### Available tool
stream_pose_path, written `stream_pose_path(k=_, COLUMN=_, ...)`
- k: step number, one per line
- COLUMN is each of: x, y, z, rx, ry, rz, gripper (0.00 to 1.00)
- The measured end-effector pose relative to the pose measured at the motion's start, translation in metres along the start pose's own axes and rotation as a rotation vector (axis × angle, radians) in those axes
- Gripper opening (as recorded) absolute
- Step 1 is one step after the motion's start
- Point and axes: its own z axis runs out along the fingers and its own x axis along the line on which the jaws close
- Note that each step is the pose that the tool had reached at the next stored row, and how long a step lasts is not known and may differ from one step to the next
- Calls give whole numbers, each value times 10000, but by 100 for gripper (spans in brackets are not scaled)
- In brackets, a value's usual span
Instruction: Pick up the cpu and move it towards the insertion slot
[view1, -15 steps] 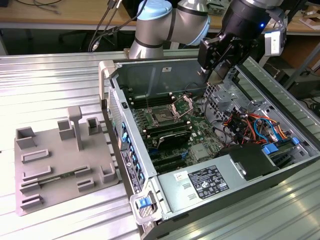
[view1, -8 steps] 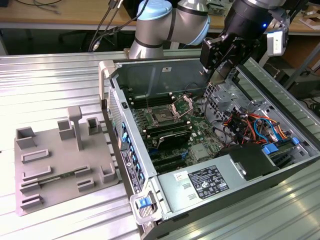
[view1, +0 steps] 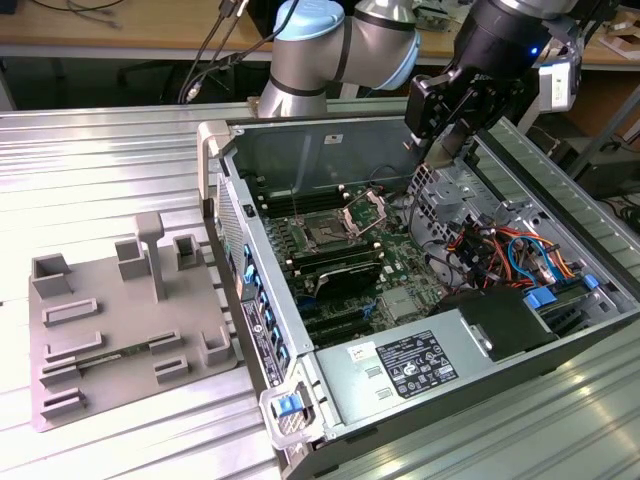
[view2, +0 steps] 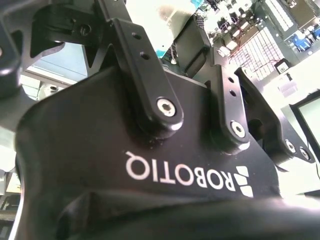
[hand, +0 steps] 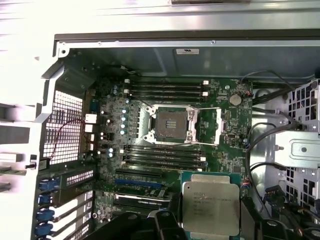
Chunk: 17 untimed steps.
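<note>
The cpu (hand: 210, 206), a small flat square chip with a pale silvery top, sits between dark fingers in the first wrist view, and my gripper (hand: 210, 222) is shut on it. In the exterior view my gripper (view1: 440, 150) hangs over the open computer case, above its far right part. The insertion slot (hand: 170, 125) is a dark square socket in a shiny metal frame on the green board, with its bracket (view1: 365, 211) hinged up. That slot (view1: 325, 233) lies lower and toward the exterior view's left of the gripper, apart from the cpu.
Long black memory slots (hand: 165, 155) flank the socket. A drive cage with coloured cables (view1: 500, 240) stands below the gripper. The power supply (view1: 410, 365) fills the case's near end. A grey tray (view1: 120, 330) with raised frames lies at the exterior view's left, outside the case wall (view1: 225, 200).
</note>
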Motion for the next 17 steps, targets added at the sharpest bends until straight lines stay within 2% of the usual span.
stream_pose_path(k=17, x=-152, y=-9, z=0, rx=0, ry=0, rz=-1, gripper=55)
